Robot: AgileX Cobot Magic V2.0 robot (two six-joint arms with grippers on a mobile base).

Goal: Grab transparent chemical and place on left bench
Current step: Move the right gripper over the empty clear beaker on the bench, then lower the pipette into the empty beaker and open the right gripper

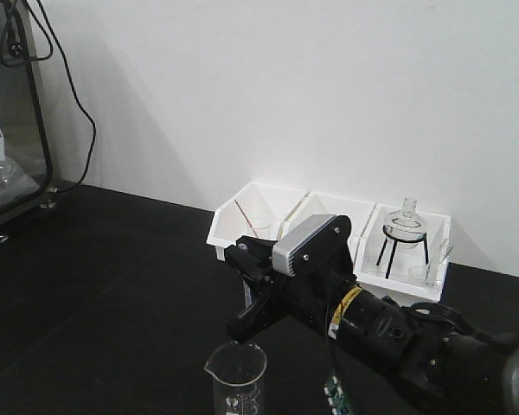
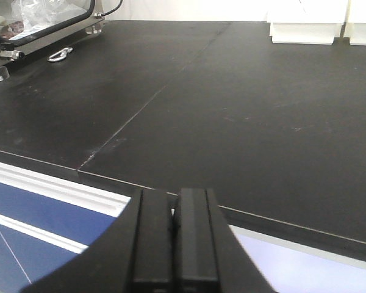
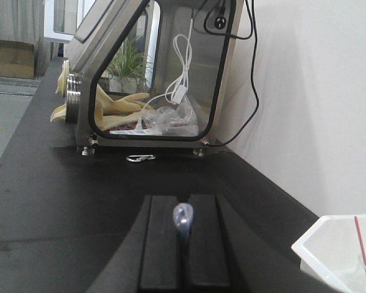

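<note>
The left bench point(image 1: 112, 285) spreads wide and black beneath me, and I am already out over it, which I judge is why my right arm reaches so far forward: the carrying looks mostly done and the setting down remains. At its far left stands the glass cabinet point(image 3: 152, 73), its cables trailing down the wall. Against the back wall sit the three white bins point(image 1: 329, 233), one holding a flask on a black stand point(image 1: 405, 232) and the leftmost a red-tipped pipette point(image 1: 246, 218), which I take as the stock the droppers come from. A clear beaker point(image 1: 238, 370) stands near the front edge, just below my right arm.

My right gripper point(image 1: 242, 259) hangs above the bare worktop between the beaker and the bins, aimed left towards the cabinet. Its fingers point(image 3: 161, 244) are pressed together on the transparent chemical point(image 3: 183, 218), pinched in the seam between the pads. In the wrist view only its rounded clear end pokes up out of that seam, with a thin line of stem running down the gap, so its long axis seems to run upright, across the fingers, rounded end up above the pinch; how much hangs out of sight I cannot tell from this view. In the front view its clear length shows hanging below the fingers.

My left gripper point(image 2: 174, 238) waits low at the bench's near edge, pads clenched flat together with nothing between them, kept out of the way
</note>
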